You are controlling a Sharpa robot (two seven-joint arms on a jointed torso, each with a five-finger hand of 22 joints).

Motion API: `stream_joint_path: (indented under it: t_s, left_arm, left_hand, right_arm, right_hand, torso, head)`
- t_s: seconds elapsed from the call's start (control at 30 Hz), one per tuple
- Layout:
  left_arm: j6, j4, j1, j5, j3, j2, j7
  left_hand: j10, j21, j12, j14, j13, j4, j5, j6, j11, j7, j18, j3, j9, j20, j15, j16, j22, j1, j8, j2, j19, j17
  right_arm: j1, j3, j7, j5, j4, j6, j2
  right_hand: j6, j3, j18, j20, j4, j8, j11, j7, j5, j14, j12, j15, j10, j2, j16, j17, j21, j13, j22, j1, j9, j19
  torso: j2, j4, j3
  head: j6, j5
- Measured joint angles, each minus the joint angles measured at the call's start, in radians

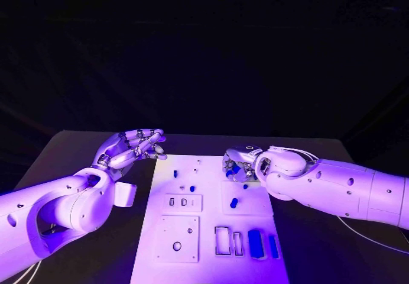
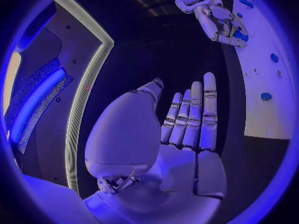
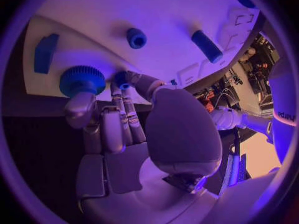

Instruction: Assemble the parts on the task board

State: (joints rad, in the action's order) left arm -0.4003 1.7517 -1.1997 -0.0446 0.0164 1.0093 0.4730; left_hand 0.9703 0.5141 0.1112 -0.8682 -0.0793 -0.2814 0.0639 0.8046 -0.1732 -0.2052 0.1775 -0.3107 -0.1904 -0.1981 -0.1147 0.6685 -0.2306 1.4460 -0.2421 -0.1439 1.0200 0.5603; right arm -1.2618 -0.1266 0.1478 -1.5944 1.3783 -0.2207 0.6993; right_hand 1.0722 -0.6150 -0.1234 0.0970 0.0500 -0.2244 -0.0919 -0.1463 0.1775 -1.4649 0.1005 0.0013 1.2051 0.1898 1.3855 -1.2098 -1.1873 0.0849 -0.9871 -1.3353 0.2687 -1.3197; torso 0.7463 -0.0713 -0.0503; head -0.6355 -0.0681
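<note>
The white task board [image 1: 208, 260] lies in the middle of the black table. My right hand [image 1: 239, 164] hovers over its far right part and pinches a small blue part [image 3: 121, 78] between thumb and fingers. Its fingertips [image 3: 81, 102] lie beside a round ribbed blue knob [image 3: 82, 80] on the board. My left hand [image 1: 136, 148] is raised off the board's far left corner, fingers stretched out, palm [image 2: 181, 169] bare. Loose blue parts lie on the board: a short peg [image 1: 233, 203], a small one [image 1: 192, 189], and two long bars [image 1: 256, 244] at the near right.
Two white recessed plates [image 1: 183, 202] [image 1: 177, 238] sit on the board's left half, two slotted frames [image 1: 222, 241] beside the bars. In the right wrist view a blue block [image 3: 45, 52] and two blue cylinders [image 3: 136, 37] [image 3: 207, 46] lie beyond the fingers. A cable [image 1: 366, 236] runs along the table's right.
</note>
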Motion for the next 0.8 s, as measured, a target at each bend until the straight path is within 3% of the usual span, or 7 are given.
stream_joint_path:
  t_s: [0.43, 0.8]
  left_arm:
    - [0.004, -0.005, 0.0, 0.0, 0.0, -0.001, -0.002]
    - [0.006, -0.008, 0.0, 0.0, 0.0, -0.005, -0.003]
  left_hand:
    - [0.0, 0.0, 0.0, 0.0, 0.0, 0.0, 0.0, 0.0, 0.0, 0.0, 0.0, 0.0, 0.0, 0.0, 0.0, 0.0, -0.001, 0.0, 0.0, 0.0, 0.0, 0.0]
    - [0.0, 0.004, 0.0, 0.0, 0.0, 0.0, 0.0, 0.0, 0.0, 0.0, 0.0, 0.0, 0.0, 0.0, 0.0, 0.0, -0.001, 0.0, 0.0, 0.0, 0.0, 0.0]
  right_arm:
    - [-0.003, 0.004, 0.015, -0.016, 0.033, -0.093, -0.01]
    - [-0.01, 0.01, 0.034, -0.033, -0.01, -0.159, -0.078]
  right_hand:
    - [0.009, -0.009, 0.0, 0.0, 0.009, -0.008, -0.008, 0.002, -0.006, -0.004, 0.006, -0.004, 0.008, 0.001, 0.005, -0.004, -0.015, 0.0, -0.024, -0.001, 0.013, 0.0]
    - [0.009, -0.012, 0.0, 0.0, 0.012, -0.008, -0.008, 0.002, 0.001, -0.003, 0.006, -0.003, 0.008, 0.005, 0.005, -0.006, -0.02, 0.0, -0.029, -0.005, 0.015, 0.0]
  torso:
    - [0.003, -0.0027, -0.0024]
    - [0.008, -0.0102, -0.0047]
  head:
    - [0.01, -0.002]
    - [0.016, -0.003]
